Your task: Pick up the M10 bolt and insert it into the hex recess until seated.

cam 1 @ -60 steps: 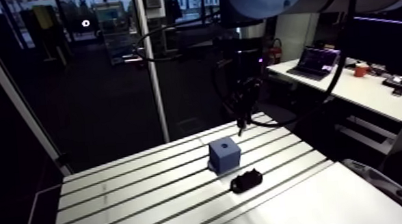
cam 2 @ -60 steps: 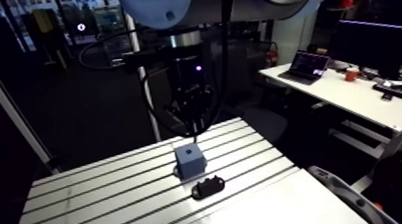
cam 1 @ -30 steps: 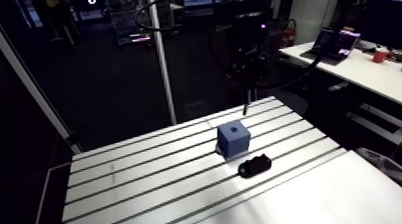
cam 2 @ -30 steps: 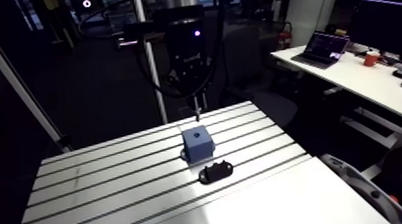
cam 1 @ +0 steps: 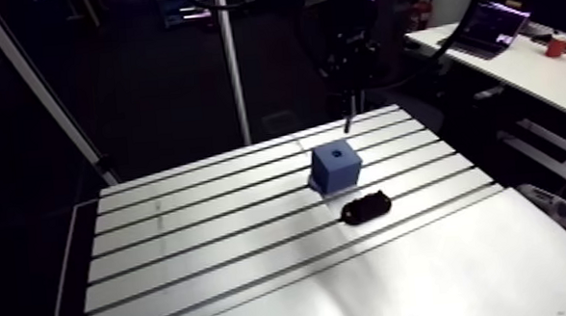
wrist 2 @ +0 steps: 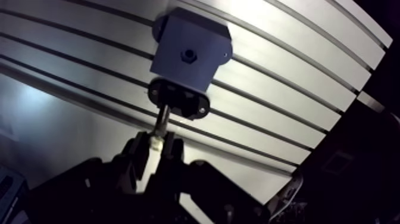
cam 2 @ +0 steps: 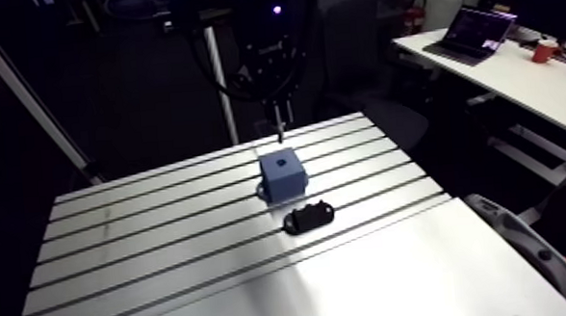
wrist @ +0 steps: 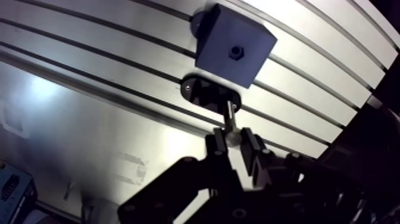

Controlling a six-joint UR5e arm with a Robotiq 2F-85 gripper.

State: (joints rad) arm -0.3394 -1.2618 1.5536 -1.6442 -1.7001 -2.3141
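Nearest on the table lies the black holder (cam 1: 365, 207), empty, and just beyond it the blue block (cam 1: 336, 165) with its hex recess (cam 1: 340, 151) open on top; neither has shifted on the table (cam 1: 208, 262) since the earlier pictures, only the view has swung with the arm. The gripper (wrist: 234, 138) still hangs higher than the block, fingers pinched tight on the head of the M10 bolt (wrist: 230, 116), shank down. So the pick-up looks done and insertion not begun: the bolt tip is near the recess, above and slightly short of it, not touching.
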